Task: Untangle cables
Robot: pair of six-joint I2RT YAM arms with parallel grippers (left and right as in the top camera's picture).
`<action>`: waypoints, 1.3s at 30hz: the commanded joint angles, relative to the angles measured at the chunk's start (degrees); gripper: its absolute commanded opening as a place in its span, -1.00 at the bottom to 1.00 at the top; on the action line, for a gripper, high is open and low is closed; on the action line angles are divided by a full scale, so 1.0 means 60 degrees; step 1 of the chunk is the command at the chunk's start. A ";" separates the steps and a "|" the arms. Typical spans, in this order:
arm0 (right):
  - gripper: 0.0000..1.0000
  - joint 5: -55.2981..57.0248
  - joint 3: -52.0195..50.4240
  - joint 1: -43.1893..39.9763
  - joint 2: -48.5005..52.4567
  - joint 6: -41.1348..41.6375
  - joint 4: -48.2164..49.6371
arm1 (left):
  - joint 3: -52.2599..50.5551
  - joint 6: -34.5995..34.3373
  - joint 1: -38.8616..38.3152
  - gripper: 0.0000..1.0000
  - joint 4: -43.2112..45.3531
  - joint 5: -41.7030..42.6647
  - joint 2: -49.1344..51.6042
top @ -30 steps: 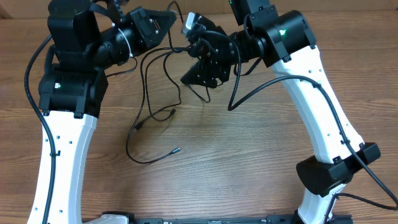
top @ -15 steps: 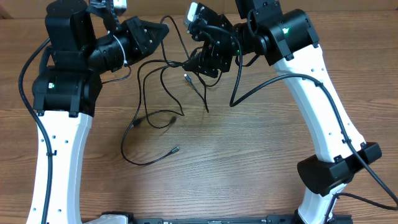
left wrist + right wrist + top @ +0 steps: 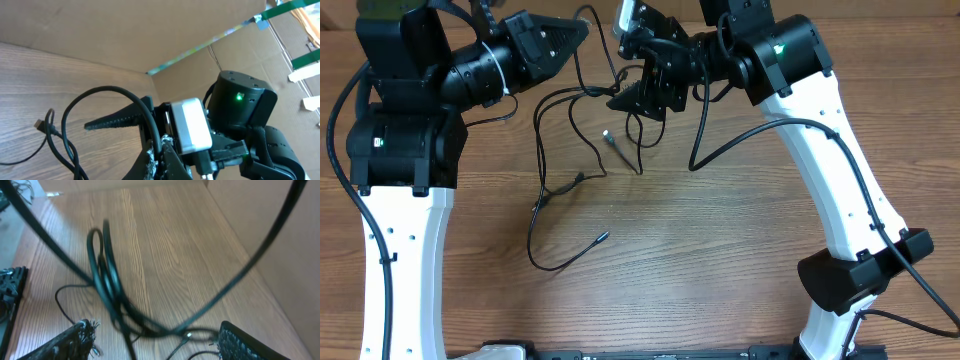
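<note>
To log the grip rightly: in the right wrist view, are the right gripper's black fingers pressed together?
No: the fingers of the right gripper stand far apart, with the thin black cables running between them.

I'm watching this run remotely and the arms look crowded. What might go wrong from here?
The right hand is open around several strands of the cables; closing could pinch more than one and tighten the tangle. The left hand, shut on a strand, sits close to it, so the hands might bump. A free plug end by the hanging loops could snag.
</note>
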 commanded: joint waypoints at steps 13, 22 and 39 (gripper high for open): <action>-0.92 -0.0761 0.0000 -0.0033 0.0146 -0.0022 0.0153 | 0.1045 -0.1067 0.0317 -0.92 0.1209 0.1508 -0.0022; -0.92 -0.0310 0.0000 -0.0397 0.0146 0.0251 0.0106 | 0.1155 -0.1351 0.1843 -0.92 0.1253 0.3082 -0.0025; -0.16 -0.1778 0.0004 -0.0874 0.0142 0.0699 -0.0259 | 0.1198 -0.1158 0.4087 -0.92 0.1304 0.5417 -0.0029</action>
